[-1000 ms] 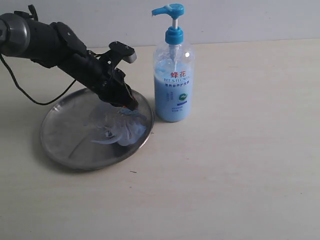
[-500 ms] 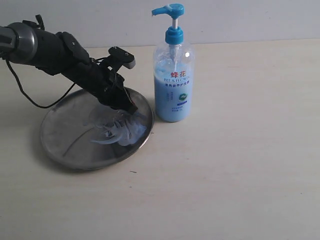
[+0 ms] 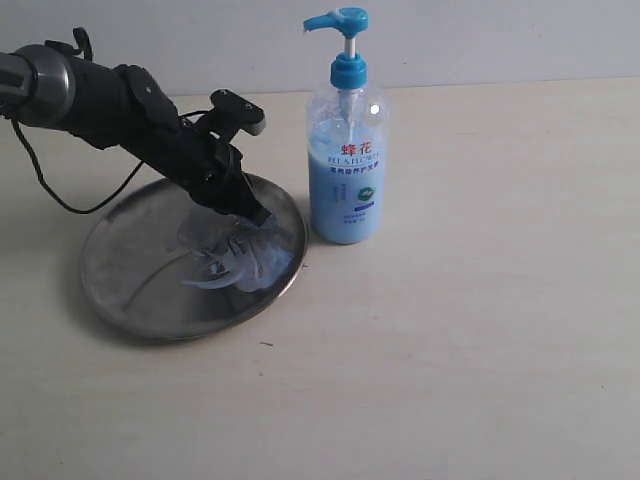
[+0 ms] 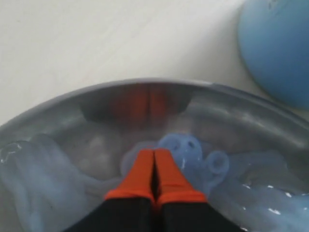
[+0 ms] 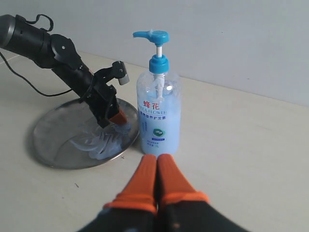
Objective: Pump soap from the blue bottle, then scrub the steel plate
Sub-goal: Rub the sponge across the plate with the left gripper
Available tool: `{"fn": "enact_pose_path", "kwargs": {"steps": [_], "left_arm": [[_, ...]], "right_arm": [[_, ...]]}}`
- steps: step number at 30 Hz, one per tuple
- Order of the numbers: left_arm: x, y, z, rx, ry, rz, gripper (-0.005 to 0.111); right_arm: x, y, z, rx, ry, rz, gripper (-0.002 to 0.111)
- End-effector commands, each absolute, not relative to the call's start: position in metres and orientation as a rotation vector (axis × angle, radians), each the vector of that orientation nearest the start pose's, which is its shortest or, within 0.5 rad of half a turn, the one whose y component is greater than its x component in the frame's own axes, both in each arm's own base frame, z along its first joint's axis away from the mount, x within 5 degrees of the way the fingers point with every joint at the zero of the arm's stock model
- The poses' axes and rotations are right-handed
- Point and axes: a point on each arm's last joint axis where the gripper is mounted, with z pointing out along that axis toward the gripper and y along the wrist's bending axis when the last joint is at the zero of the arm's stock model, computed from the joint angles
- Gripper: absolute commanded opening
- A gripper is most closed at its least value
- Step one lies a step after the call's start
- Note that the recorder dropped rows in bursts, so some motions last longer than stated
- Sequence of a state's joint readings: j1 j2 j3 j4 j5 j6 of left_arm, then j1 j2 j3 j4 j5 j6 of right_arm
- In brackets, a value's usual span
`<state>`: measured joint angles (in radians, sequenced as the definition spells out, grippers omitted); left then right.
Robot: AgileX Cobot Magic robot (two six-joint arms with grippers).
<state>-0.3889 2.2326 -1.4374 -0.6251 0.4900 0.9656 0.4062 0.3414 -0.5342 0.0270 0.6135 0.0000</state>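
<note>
The steel plate (image 3: 130,280) lies on the table at the left, smeared with pale blue soap (image 3: 250,262) on its right half. My left gripper (image 3: 262,218) is shut, its orange tips down in the soap (image 4: 188,147) near the plate's rim (image 4: 145,84). Just right of the plate stands the blue bottle (image 3: 347,180), upright, pump head raised. My right gripper (image 5: 157,157) is shut and empty; it sits above the table short of the bottle (image 5: 159,121) and is outside the exterior view. The plate (image 5: 53,140) also shows in the right wrist view.
A black cable (image 3: 60,195) loops from the left arm down to the table beside the plate. A pale wall (image 3: 480,40) runs along the table's far edge behind the bottle. Bare tabletop (image 3: 480,320) spreads right of and in front of the bottle.
My left gripper has drawn back a little over the plate toward its far rim, tips still in the soap. The bottle has not moved.
</note>
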Motion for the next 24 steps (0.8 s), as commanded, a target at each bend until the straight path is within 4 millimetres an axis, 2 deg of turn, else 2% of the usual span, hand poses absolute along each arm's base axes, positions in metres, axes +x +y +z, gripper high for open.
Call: {"fn": "enact_pose_path", "kwargs": {"steps": [1, 7, 14, 18, 24], "left_arm": [[0.403, -0.190, 0.098, 1.131, 2.464, -0.333, 0.000], [0.388, -0.191, 0.095, 1.240, 2.561, -0.439, 0.000], [0.392, -0.200, 0.100, 1.089, 2.524, -0.563, 0.000], [0.401, -0.200, 0.101, 1.007, 2.468, -0.509, 0.000], [0.404, -0.197, 0.093, 1.023, 2.458, -0.447, 0.000]], "right_arm": [[0.061, 0.028, 0.315, -0.375, 1.868, 0.306, 0.000], [0.061, 0.028, 0.314, -0.375, 1.875, 0.309, 0.000], [0.060, 0.029, 0.314, -0.367, 1.880, 0.333, 0.000], [0.060, 0.029, 0.314, -0.367, 1.880, 0.333, 0.000], [0.060, 0.030, 0.314, -0.363, 1.881, 0.345, 0.000]]}}
